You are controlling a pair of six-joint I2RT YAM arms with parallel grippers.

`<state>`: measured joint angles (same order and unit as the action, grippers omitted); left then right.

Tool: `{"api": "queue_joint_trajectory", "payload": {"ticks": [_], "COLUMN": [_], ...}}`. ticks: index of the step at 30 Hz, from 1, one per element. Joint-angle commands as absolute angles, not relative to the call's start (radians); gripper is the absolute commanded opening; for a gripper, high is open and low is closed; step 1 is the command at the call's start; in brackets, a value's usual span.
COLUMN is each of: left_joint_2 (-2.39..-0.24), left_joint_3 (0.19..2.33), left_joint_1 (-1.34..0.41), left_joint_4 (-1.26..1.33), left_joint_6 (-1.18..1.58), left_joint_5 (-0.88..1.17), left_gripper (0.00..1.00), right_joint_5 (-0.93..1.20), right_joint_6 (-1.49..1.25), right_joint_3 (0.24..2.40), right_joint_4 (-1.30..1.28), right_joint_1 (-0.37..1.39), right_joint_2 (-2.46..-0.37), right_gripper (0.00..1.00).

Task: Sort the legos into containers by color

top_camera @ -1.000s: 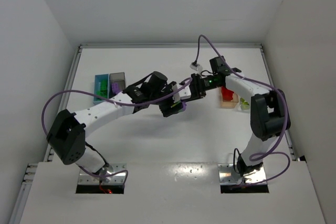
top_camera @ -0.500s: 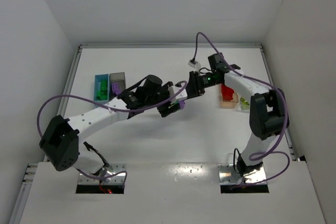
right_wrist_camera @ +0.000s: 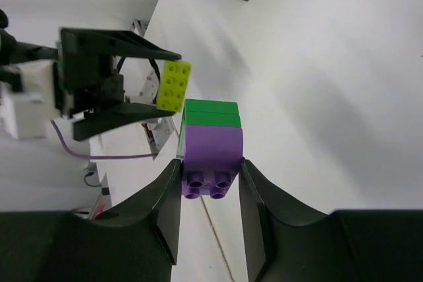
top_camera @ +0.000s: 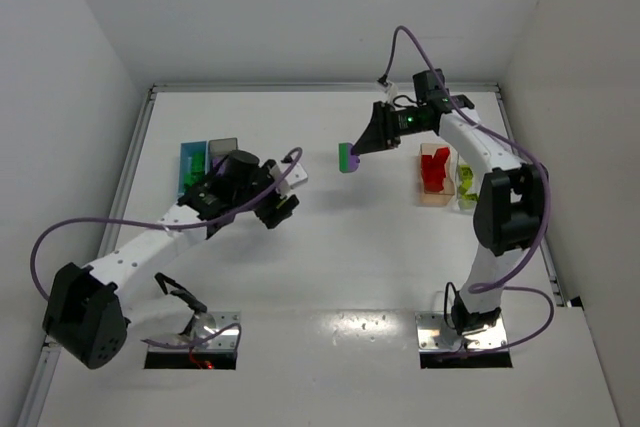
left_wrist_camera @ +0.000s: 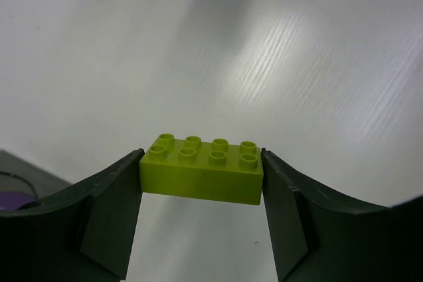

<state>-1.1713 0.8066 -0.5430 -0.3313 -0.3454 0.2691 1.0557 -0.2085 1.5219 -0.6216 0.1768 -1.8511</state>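
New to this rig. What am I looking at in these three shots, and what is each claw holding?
Two robot arms are bolted at the near edge of a white table. The wide picture looks down from above and behind them. The other two pictures come from a camera on each wrist, so each shows that arm's own fingers.

The left gripper is closed on a lime brick. The right gripper clamps a purple brick with a green brick stuck to it.

On the table's left side, a light blue bin and a dark grey bin stand side by side. On the right are an orange bin holding red bricks and a clear bin.
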Motion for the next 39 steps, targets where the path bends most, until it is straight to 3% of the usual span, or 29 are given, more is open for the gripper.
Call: {"api": "queue_joint_trajectory", "payload": {"ticks": [1,8,16,19,29,39], "left_joint_2": [-1.106,-1.146,-1.166,-1.177,-1.324,-1.722], "left_joint_3": [0.815,0.844,0.796,0.785,0.978,1.375], "left_joint_1": [-0.468,-0.269,-0.075,-0.063,-0.314,-0.538], "left_joint_4": [-0.327,-0.289,0.036,0.115,0.083,0.08], "left_joint_6": [-0.285,-0.077,0.511,0.592,0.392,0.265], "left_joint_5": [0.413,0.844,0.911,0.923,0.827,0.756], "left_gripper": [0.31,0.31,0.25,0.24,0.24,0.24], "right_joint_5": [1.071,1.071,1.062,1.062,0.942,0.485], "right_joint_6": [-0.198,-0.218,-0.218,-0.218,-0.189,-0.126], "right_joint_3": [1.575,1.543,1.509,1.499,1.499,1.414], "right_joint_4": [-0.641,-0.606,-0.588,-0.588,-0.603,-0.646], "right_joint_1": [0.202,0.202,0.202,0.202,0.112,-0.159], "right_joint_2": [-1.882,-1.882,-1.864,-1.855,-1.752,-1.461], "right_gripper": [0.02,0.02,0.02,0.02,0.02,0.02]}}
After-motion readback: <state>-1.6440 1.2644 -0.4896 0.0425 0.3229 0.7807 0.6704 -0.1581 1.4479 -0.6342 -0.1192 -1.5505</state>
